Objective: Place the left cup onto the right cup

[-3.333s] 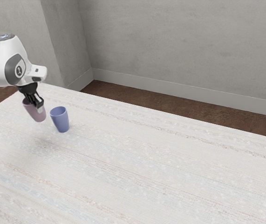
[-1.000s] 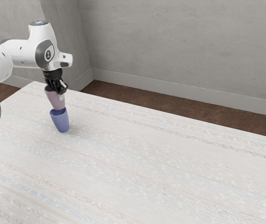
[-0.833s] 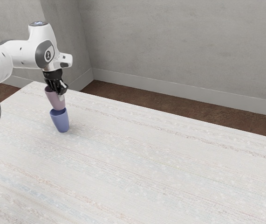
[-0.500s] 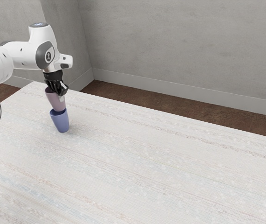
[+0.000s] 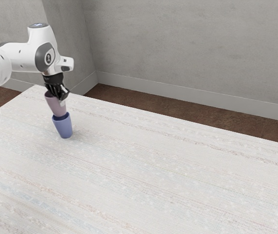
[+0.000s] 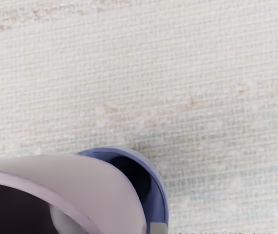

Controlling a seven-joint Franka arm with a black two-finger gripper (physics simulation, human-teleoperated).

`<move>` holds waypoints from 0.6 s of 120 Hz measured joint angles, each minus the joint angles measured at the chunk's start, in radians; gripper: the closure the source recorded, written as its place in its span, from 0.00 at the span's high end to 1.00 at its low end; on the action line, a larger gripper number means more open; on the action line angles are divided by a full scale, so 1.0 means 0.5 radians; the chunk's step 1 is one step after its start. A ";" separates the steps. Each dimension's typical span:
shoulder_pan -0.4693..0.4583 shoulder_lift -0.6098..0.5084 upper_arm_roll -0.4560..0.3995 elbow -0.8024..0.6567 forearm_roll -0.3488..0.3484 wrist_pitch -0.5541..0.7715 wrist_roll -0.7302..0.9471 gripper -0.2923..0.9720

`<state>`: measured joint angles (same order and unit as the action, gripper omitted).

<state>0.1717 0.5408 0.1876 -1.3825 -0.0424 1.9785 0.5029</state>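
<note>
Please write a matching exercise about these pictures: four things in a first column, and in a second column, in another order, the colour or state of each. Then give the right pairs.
Column one
1. pink cup
2. blue cup
3. gripper
4. floor

Column two
A. brown, beyond the far edge of the table
B. black, shut on a cup's rim
C. upright on the table
D. tilted, lower end at the other cup's mouth

Pairs: 1-D, 2-C, 3-B, 4-A.
</note>
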 joint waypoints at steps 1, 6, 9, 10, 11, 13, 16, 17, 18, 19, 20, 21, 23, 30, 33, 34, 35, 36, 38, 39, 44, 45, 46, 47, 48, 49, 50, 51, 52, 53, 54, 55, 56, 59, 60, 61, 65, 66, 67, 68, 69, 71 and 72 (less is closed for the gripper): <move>0.000 0.000 0.000 0.000 0.000 0.000 0.000 0.15; 0.000 -0.001 -0.001 -0.002 0.000 -0.002 -0.002 0.15; 0.000 -0.001 -0.001 -0.002 0.000 -0.003 -0.004 0.15; 0.000 -0.001 -0.001 -0.003 0.000 -0.004 -0.004 0.15; 0.000 -0.001 -0.001 -0.003 0.000 -0.004 -0.004 0.15; 0.000 -0.001 -0.001 -0.003 0.000 -0.004 -0.005 0.15; 0.000 -0.001 -0.001 -0.003 0.000 -0.005 -0.006 0.15; 0.000 -0.001 -0.001 -0.003 0.001 -0.005 -0.006 0.15; 0.000 -0.001 -0.001 -0.003 0.001 -0.006 -0.007 0.15; 0.000 -0.001 -0.001 -0.003 0.001 -0.006 -0.007 0.15; 0.000 -0.001 -0.001 -0.003 0.001 -0.006 -0.007 0.15; 0.000 -0.001 -0.001 -0.003 0.001 -0.006 -0.008 0.15; 0.000 -0.001 -0.001 -0.003 0.001 -0.007 -0.008 0.15; 0.000 -0.001 -0.001 -0.003 0.000 -0.007 -0.010 0.15; 0.000 -0.002 -0.001 -0.003 0.000 -0.007 -0.011 0.15; 0.000 -0.002 -0.001 -0.003 0.000 -0.007 -0.011 0.15; 0.000 -0.002 -0.001 -0.003 0.000 -0.008 -0.012 0.15; 0.000 -0.003 -0.001 -0.003 0.000 -0.008 -0.012 0.15; 0.000 -0.003 -0.001 -0.004 -0.001 -0.008 -0.013 0.15; 0.000 -0.003 -0.001 -0.004 -0.001 -0.008 -0.013 0.15; 0.000 -0.004 -0.001 -0.012 -0.001 -0.008 -0.014 0.15; 0.000 -0.004 -0.001 -0.013 -0.001 -0.008 -0.015 0.15; 0.000 -0.004 -0.001 -0.015 -0.001 -0.008 -0.015 0.15; -0.001 -0.005 -0.001 -0.017 -0.001 -0.008 -0.015 0.15; -0.001 -0.005 -0.001 -0.019 -0.001 -0.008 -0.015 0.15; -0.001 -0.005 -0.001 -0.020 -0.001 -0.008 -0.016 0.15; -0.002 -0.006 -0.001 -0.021 -0.001 -0.008 -0.016 0.15; -0.002 -0.006 -0.001 -0.022 -0.001 -0.008 -0.016 0.15; -0.002 -0.006 -0.001 -0.023 -0.001 -0.008 -0.016 0.15; -0.002 -0.006 -0.001 -0.024 -0.001 -0.009 -0.017 0.15; -0.002 -0.007 -0.001 -0.027 -0.001 -0.009 -0.017 0.15; -0.002 -0.007 -0.001 -0.029 -0.001 -0.009 -0.017 0.15; -0.003 -0.008 -0.001 -0.030 -0.001 -0.009 -0.017 0.15; -0.003 -0.012 -0.001 -0.037 -0.001 -0.009 -0.018 0.15; -0.003 -0.013 -0.001 -0.040 -0.001 -0.009 -0.019 0.15; -0.003 -0.015 -0.001 -0.042 -0.001 -0.009 -0.019 0.15; -0.003 -0.020 -0.001 -0.048 -0.002 -0.009 -0.020 0.15; -0.003 -0.020 -0.001 -0.049 -0.002 -0.009 -0.020 0.15; -0.003 -0.020 -0.001 -0.050 -0.002 -0.009 -0.021 0.15; -0.003 -0.021 -0.001 -0.051 -0.002 -0.009 -0.021 0.15; -0.003 -0.022 -0.001 -0.052 -0.002 -0.009 -0.021 0.15; -0.003 -0.022 -0.001 -0.053 -0.002 -0.009 -0.022 0.15; -0.003 -0.023 -0.001 -0.053 -0.002 -0.009 -0.022 0.15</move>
<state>0.1702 0.5294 0.1871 -1.4092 -0.0432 1.9739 0.4920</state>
